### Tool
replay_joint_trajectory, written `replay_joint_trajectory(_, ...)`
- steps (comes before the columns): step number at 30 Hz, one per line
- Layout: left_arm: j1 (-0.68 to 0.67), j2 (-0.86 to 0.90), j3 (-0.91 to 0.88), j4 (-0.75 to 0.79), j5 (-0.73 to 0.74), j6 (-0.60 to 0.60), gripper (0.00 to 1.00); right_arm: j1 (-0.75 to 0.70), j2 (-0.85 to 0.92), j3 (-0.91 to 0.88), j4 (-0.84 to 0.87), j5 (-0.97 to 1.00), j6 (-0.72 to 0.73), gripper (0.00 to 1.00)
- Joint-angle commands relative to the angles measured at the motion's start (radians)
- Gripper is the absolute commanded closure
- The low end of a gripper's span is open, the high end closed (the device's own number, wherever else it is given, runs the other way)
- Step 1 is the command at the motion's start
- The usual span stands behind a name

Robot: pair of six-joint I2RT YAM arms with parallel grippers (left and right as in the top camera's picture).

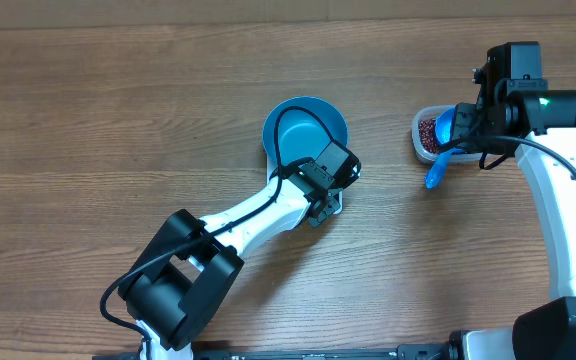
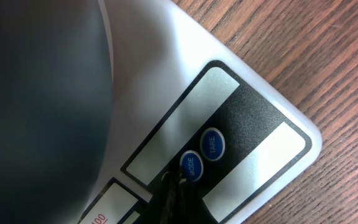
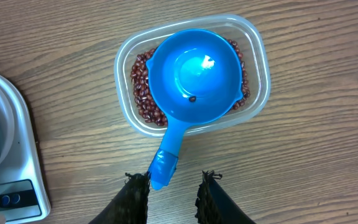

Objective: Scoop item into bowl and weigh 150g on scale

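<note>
Beans (image 3: 143, 93) in tub (image 3: 253, 37), right of scale (image 2: 145, 43); right claw (image 3: 174, 186) above, jaws parted astride scoop (image 3: 194, 74) handle. Left claw (image 2: 178, 185), pinched closed, reaches over scale onto button next to MODE.

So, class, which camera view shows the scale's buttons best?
The left wrist view: the scale fills it, with the MODE button and TARE button readable. The right wrist view catches only its corner, buttons tiny. Overhead, the bowl and left arm cover nearly all of it.

The beans (image 3: 143, 93) are red-brown, scoop (image 3: 194, 74) and bowl (image 1: 308, 103) bright blue, scale (image 2: 160, 50) white, table (image 1: 118, 120) brown wood-grain.
</note>
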Motion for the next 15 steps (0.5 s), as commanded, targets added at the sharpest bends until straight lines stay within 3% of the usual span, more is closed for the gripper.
replay_joint_trajectory(1, -0.008, 0.052, -0.017, -0.012, -0.021, -0.009, 0.96, -0.002, -0.002, 0.000, 0.003, 0.004, 0.003, 0.73)
replay_joint_trajectory(15, -0.019, 0.028, 0.035, -0.058, -0.002, -0.027, 0.96, -0.002, -0.002, 0.000, 0.003, 0.005, 0.003, 0.72)
